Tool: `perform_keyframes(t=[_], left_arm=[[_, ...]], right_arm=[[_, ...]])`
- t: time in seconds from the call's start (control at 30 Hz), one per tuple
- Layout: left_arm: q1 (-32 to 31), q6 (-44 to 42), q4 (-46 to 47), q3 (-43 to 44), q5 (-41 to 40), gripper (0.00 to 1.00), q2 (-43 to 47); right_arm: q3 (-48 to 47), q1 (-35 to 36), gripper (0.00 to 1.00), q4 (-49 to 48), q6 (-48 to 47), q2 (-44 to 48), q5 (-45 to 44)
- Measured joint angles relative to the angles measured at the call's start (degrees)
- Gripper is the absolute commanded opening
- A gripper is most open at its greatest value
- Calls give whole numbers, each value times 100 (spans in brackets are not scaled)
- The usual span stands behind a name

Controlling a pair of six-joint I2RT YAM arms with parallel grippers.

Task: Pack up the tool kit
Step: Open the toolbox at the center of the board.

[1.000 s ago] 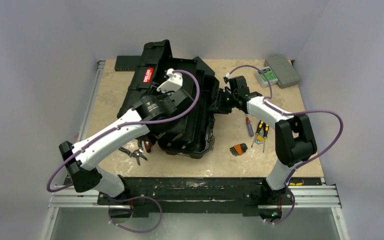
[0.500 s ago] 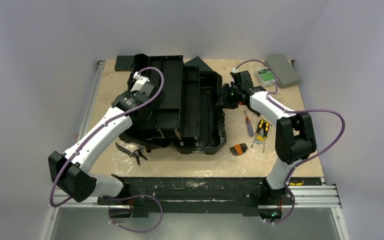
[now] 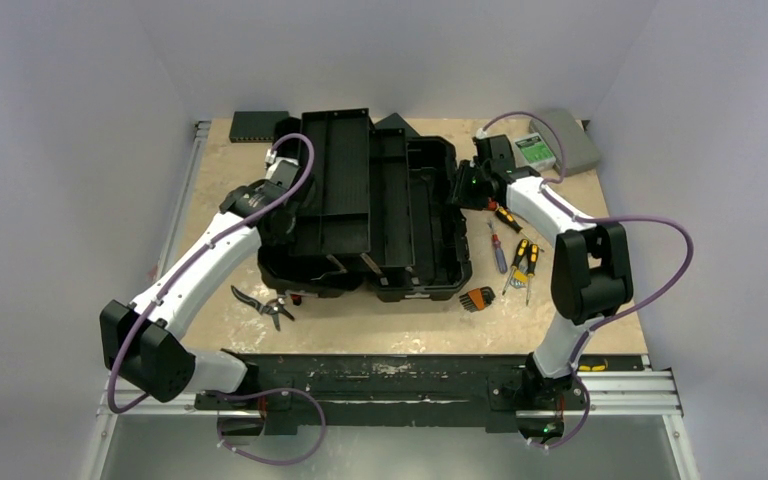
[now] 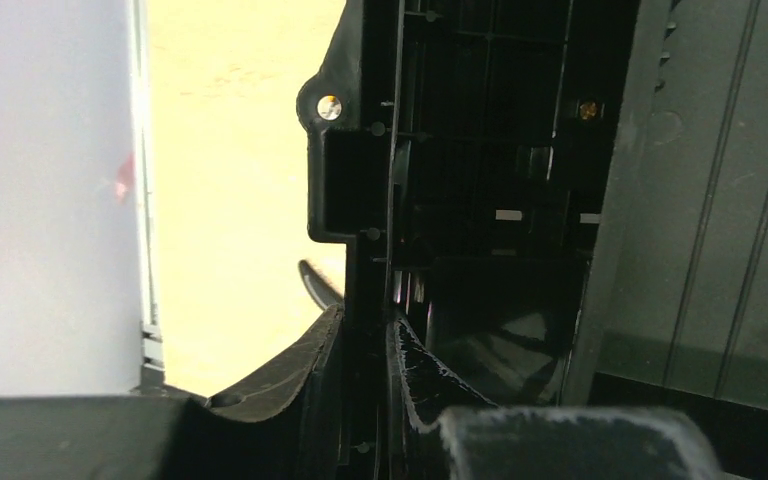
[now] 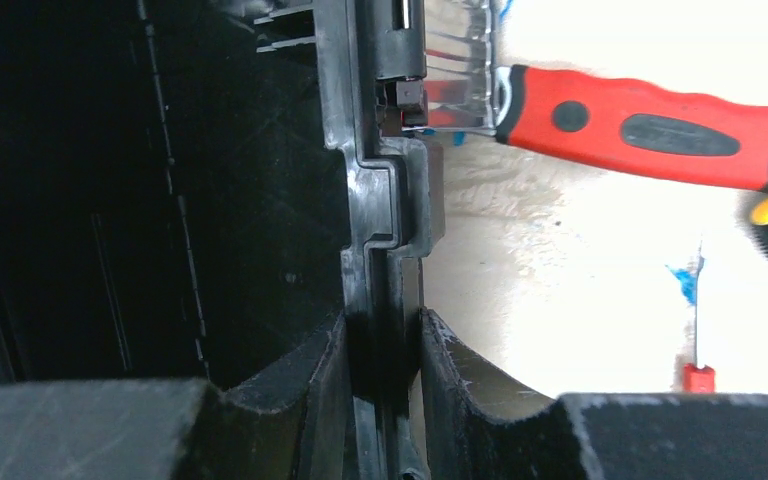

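toolbox: we found the black toolbox lying open at the middle of the table, its two halves spread side by side with their insides up.
left gripper: the left gripper sat on the box's left wall, one finger on each side of the plastic edge, drawn in narrow and pinching it.
right gripper: the right gripper straddled the right rim the same way, both pads pressed against the wall and gripping it.
tools on the right: a red-handled tool lay just beside that rim; nearer us we saw yellow-and-black screwdrivers and an orange-and-black key set.
tools on the left: dark cutters lay by the box's near-left corner.
far edge: a grey case and a green-labelled device sat at the far right; a thin black device sat at the far left.
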State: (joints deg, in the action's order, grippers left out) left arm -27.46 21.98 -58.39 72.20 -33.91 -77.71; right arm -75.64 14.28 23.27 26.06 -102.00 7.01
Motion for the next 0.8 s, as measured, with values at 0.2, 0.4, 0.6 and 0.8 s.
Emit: perform_keyframes(t=[0.2, 0.4, 0.6, 0.8], left_arm=[[46, 98, 251, -81, 511, 0, -7], [59, 188, 592, -256, 1069, 0, -4], [52, 299, 1093, -518, 1650, 0, -35], [-114, 446, 1563, -817, 2140, 0, -297]], right_arm=[[-28, -177, 0, 35, -105, 0, -149], [-28, -459, 0, 72, -238, 17, -133], [-20, -815, 0, 166, -380, 46, -33], [-7, -1209, 0, 256, -483, 94, 0]])
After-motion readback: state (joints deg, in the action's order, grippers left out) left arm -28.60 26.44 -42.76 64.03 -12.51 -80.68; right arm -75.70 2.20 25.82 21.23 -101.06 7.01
